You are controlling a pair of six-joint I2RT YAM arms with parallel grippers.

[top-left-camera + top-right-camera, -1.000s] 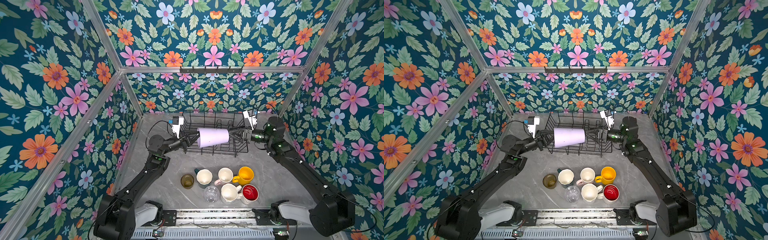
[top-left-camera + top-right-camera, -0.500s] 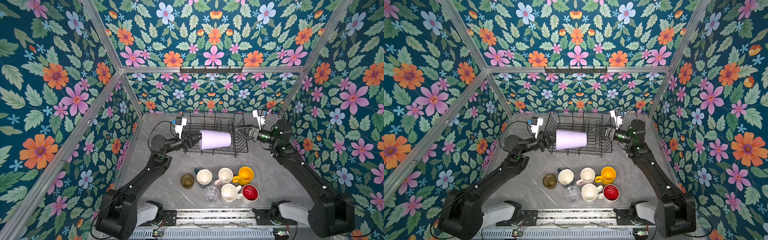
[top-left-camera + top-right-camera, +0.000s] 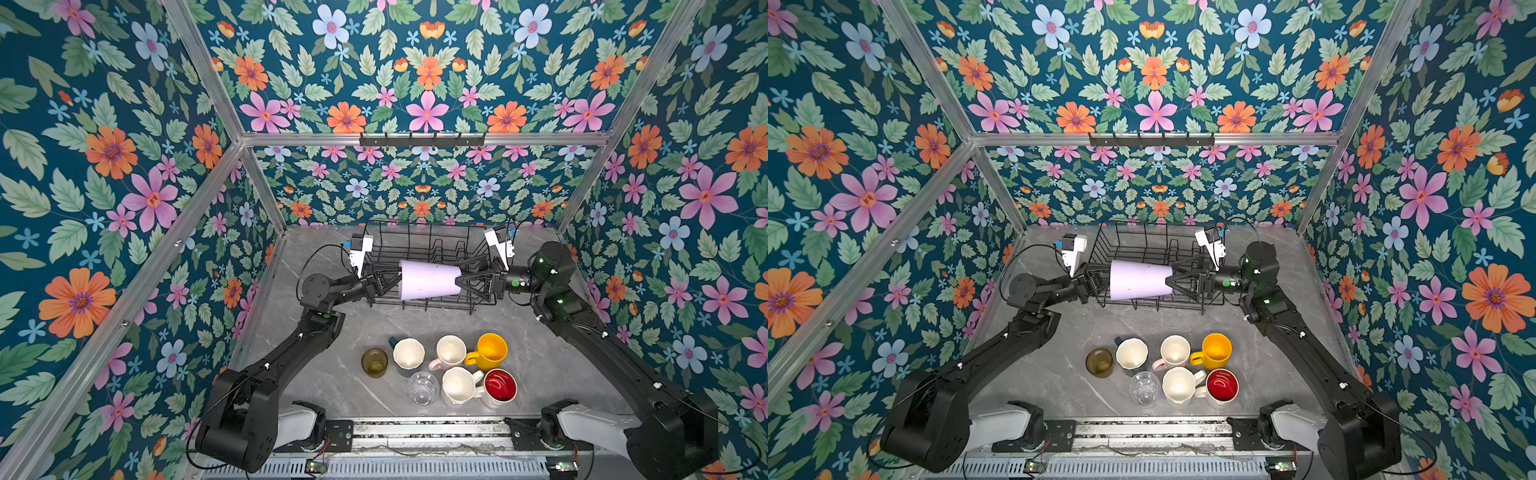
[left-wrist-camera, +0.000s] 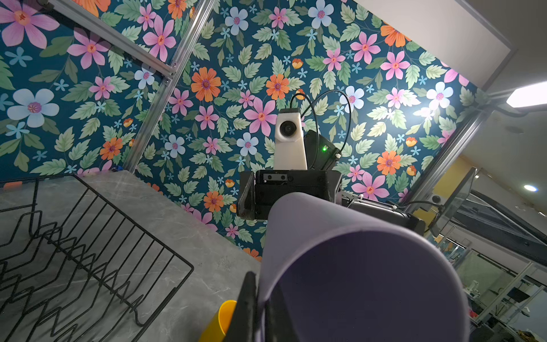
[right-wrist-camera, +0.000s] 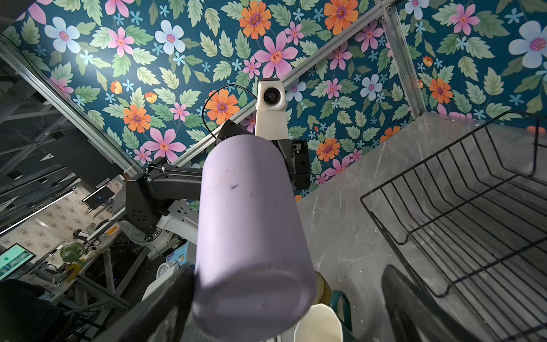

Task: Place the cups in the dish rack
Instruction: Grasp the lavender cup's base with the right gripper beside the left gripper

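The lilac tumbler point(image 3: 430, 279) point(image 3: 1140, 279) hangs on its side above the front edge of the black wire dish rack point(image 3: 432, 245) point(image 3: 1142, 241). My left gripper point(image 3: 392, 280) point(image 4: 260, 296) is shut on its rim, one finger inside the mouth and one outside. At the tumbler's narrow base point(image 5: 251, 222) my right gripper point(image 3: 463, 281) point(image 5: 285, 278) stands open, a finger to either side. One finger lies close against the base and the other stands well apart. The rack point(image 5: 458, 207) holds nothing.
Several cups stand grouped at the table's front: olive-brown glass point(image 3: 374, 361), teal mug point(image 3: 408, 353), pink mug point(image 3: 450, 350), yellow mug point(image 3: 490, 351), clear glass point(image 3: 422, 387), white faceted mug point(image 3: 458, 384), red-lined mug point(image 3: 500, 384). Flowered walls close in on three sides.
The left gripper has carried the tumbler slightly to the right. The right gripper, open throughout, drew back a little and has come in again around the tumbler's base.
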